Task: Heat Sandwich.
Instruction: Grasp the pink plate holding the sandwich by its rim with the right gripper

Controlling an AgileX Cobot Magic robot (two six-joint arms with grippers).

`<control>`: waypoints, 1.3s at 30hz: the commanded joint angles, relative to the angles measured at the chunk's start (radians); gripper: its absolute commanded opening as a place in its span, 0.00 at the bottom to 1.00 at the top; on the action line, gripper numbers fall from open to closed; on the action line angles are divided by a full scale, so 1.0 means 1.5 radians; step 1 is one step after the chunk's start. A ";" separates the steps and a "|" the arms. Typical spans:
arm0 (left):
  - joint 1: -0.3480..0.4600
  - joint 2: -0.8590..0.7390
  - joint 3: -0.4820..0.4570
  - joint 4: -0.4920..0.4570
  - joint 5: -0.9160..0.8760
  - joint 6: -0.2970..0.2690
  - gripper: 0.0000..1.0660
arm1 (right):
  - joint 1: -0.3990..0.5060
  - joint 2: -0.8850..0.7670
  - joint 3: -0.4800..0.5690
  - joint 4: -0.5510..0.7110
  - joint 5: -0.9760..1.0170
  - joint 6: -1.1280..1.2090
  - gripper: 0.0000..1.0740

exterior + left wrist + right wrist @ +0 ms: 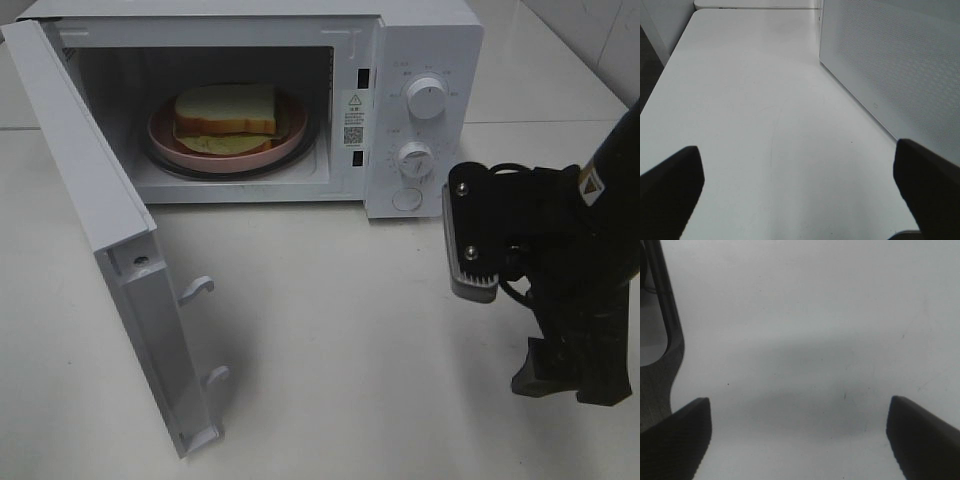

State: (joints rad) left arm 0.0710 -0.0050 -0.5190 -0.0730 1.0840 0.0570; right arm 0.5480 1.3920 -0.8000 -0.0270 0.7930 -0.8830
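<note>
The right claw point(800, 440) is spread wide with nothing between its tips, hanging over bare table point(350, 330) in front of the microwave's control panel. The left claw point(800, 195) is likewise spread and empty, low over the table beside a white dotted panel; I cannot tell whether that is the door or the side wall.

The sandwich point(225, 110) lies flat on the pink plate point(292, 135), which sits inside the microwave point(420, 40), whose door point(100, 250) stands open. The bread looks soft and light, so a pinch would likely crush it or push the filling out. If it must be moved, the stiff plate rim seems the better hold, though it looks smooth and may slip. The cavity holds only the plate, and the plate holds only the sandwich.
</note>
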 commanded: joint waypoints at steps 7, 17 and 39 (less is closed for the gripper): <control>0.003 -0.003 0.001 0.000 -0.009 -0.001 0.92 | 0.017 0.056 -0.049 -0.027 -0.024 -0.052 0.82; 0.003 -0.003 0.001 0.000 -0.009 -0.001 0.92 | 0.047 0.136 -0.155 -0.053 -0.049 -0.106 0.80; 0.003 -0.003 0.001 0.000 -0.009 -0.001 0.92 | 0.086 0.284 -0.356 -0.055 -0.135 -0.127 0.78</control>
State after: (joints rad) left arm 0.0710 -0.0050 -0.5190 -0.0730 1.0840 0.0570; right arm 0.6740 1.8070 -1.3180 -0.1080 0.6050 -1.0610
